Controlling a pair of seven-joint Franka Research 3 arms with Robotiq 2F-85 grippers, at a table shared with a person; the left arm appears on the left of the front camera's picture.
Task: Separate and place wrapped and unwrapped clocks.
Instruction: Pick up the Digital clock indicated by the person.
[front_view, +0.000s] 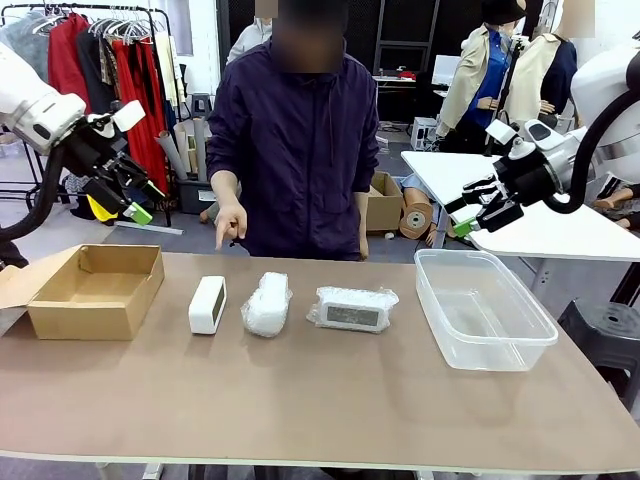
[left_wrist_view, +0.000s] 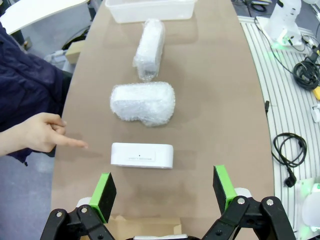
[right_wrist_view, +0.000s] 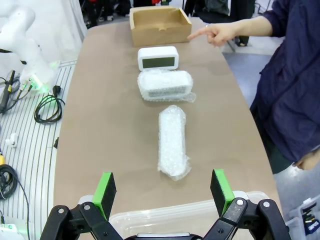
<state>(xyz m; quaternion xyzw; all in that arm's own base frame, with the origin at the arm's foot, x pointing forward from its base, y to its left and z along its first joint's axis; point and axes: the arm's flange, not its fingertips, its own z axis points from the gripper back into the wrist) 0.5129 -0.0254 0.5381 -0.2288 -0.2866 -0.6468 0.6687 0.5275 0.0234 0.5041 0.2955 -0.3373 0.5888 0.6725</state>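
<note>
Jaws stood spread and empty on both my arms, raised over the table ends. Between box and tub lay the bare clock and two wrapped clocks, in a row. Sorting not begun, I judged; next move: descend squarely on one clock.

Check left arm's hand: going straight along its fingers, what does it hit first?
Likely the bare white rectangular plastic clock, centred ahead of the open left hand; depth is unclear.

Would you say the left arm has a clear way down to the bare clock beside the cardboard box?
Probably yes: the left gripper hangs open, aimed at the bare clock, with nothing on top of it. The person's hand points close beside it.
</note>
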